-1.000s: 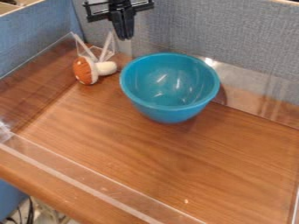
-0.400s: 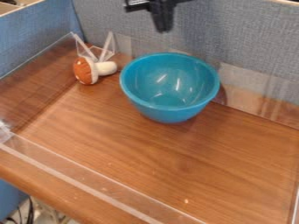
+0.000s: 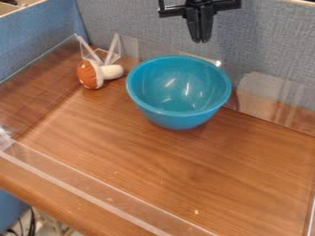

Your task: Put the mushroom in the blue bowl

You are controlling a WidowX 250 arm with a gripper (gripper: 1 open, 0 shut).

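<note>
The mushroom point(image 3: 91, 72) lies on its side at the back left of the wooden table, orange-brown cap toward the left, white stem pointing right. The blue bowl point(image 3: 179, 91) stands upright near the table's middle back, with nothing inside it. My gripper point(image 3: 198, 35) hangs high above the bowl's far right rim, pointing down. Its dark fingers are pressed together and hold nothing. The mushroom lies well to the gripper's left, apart from it.
A low clear plastic wall point(image 3: 74, 190) rims the wooden table point(image 3: 160, 166). Blue fabric panels point(image 3: 123, 23) stand behind and to the left. Two thin white sticks point(image 3: 109, 48) lean by the mushroom.
The gripper has travelled right along the back, from above the mushroom area to above the bowl's far right rim, staying shut. Mushroom and bowl have not moved.
</note>
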